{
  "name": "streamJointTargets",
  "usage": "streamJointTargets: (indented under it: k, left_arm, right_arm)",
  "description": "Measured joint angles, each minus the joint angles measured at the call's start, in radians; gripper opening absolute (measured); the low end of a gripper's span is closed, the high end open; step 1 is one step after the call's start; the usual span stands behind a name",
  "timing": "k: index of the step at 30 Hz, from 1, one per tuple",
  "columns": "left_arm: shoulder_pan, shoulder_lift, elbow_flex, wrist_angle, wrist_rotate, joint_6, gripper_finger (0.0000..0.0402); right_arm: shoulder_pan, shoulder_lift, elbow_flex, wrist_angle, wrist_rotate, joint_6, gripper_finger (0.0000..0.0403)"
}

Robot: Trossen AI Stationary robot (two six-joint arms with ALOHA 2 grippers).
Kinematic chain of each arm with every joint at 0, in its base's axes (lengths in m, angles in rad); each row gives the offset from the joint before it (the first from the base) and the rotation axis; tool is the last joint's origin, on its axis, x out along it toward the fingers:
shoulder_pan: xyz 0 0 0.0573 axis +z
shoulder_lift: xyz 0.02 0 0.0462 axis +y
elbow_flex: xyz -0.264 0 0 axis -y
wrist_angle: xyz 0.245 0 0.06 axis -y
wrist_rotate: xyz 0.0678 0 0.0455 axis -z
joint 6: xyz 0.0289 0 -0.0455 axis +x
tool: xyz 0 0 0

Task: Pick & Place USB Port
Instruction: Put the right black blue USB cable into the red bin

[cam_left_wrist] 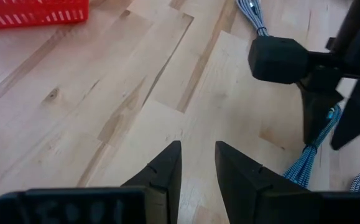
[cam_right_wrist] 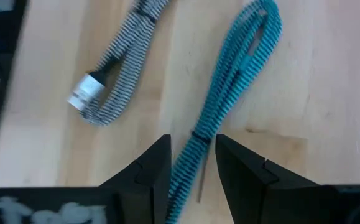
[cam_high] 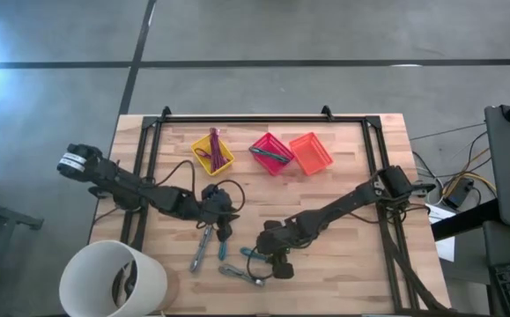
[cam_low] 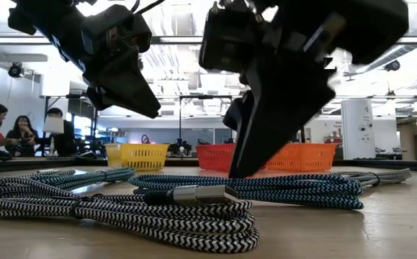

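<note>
Several bundled braided USB cables lie flat on the wooden table. A teal-blue cable [cam_right_wrist: 242, 59] [cam_high: 253, 255] runs between the fingers of my right gripper [cam_right_wrist: 192, 142] [cam_high: 277, 260], which is open and low over it. A grey-and-white cable [cam_right_wrist: 120, 78] with a silver plug [cam_right_wrist: 83, 94] lies beside it. In the low view a black-and-white cable [cam_low: 122, 210] lies in front of the blue one [cam_low: 280, 188]. My left gripper [cam_left_wrist: 196, 146] [cam_high: 222, 222] hovers open over bare wood, to the left of the right gripper, holding nothing. My right gripper comes from above, pointing down, its fingers [cam_right_wrist: 158, 165] standing across the teal-blue cable at the bundle's banded middle [cam_right_wrist: 199, 138]. The cable lies flat on the table. Whether the fingers touch it, I cannot tell.
A yellow basket [cam_high: 212, 152], a pink basket [cam_high: 271, 152] and an orange basket [cam_high: 311, 151] stand in a row near the table's far edge. A white bucket [cam_high: 114, 277] stands off the near left corner. A black frame rail [cam_high: 263, 118] borders the far side.
</note>
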Motion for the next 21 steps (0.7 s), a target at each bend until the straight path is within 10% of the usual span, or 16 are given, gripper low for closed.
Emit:
streamJointTargets:
  k: [21]
  left_arm:
    - [0.000,0.000,0.000,0.001,0.000,0.002,0.0096]
  right_arm:
    - [-0.058,-0.020,-0.095,0.096,0.012,-0.039,0.0019]
